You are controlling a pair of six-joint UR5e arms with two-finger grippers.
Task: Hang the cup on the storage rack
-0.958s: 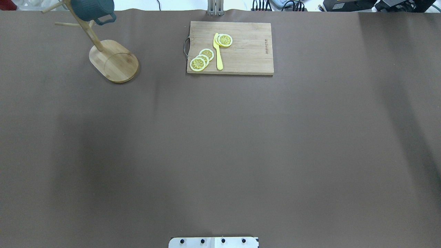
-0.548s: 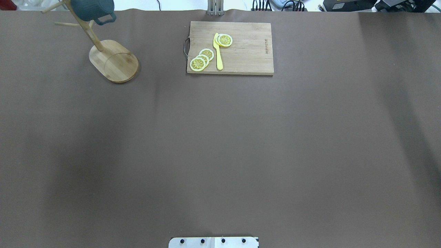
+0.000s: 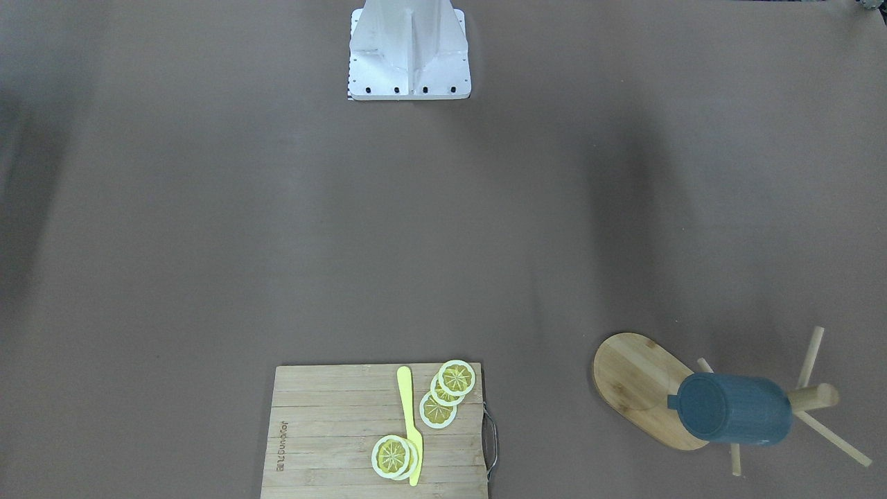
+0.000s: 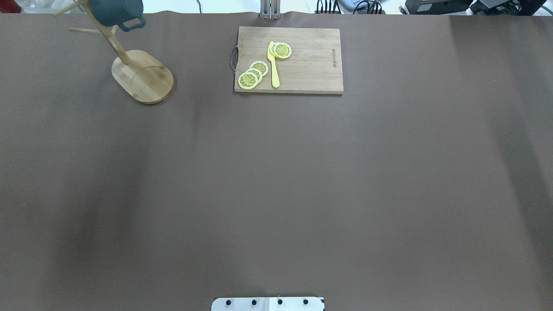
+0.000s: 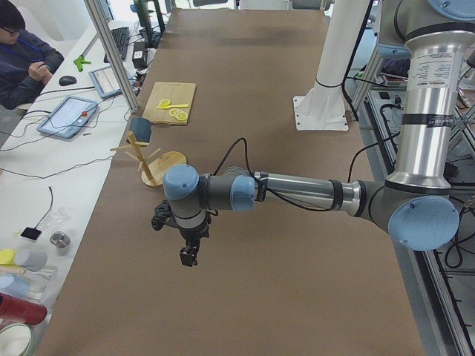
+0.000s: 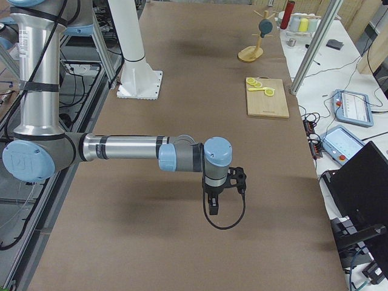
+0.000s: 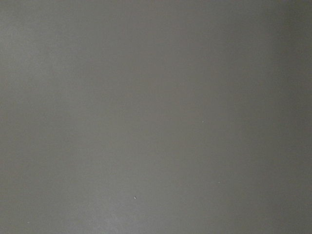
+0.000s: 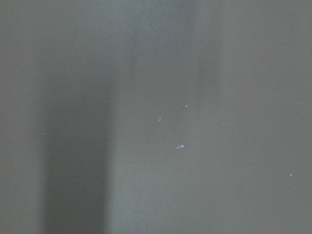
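The dark slate-blue ribbed mug (image 3: 734, 409) hangs on the light bamboo mug tree (image 3: 627, 374); likely rigid, chippable, best gripped across its wall; left gripper (image 5: 188, 256), right gripper (image 6: 213, 208): aperture untellable.

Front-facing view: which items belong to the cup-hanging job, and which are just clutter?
Job:
dark slate-blue ribbed cup
light bamboo peg rack with oval base

Lying about:
rectangular bamboo cutting board
yellow knife on the board
lemon slices on the board
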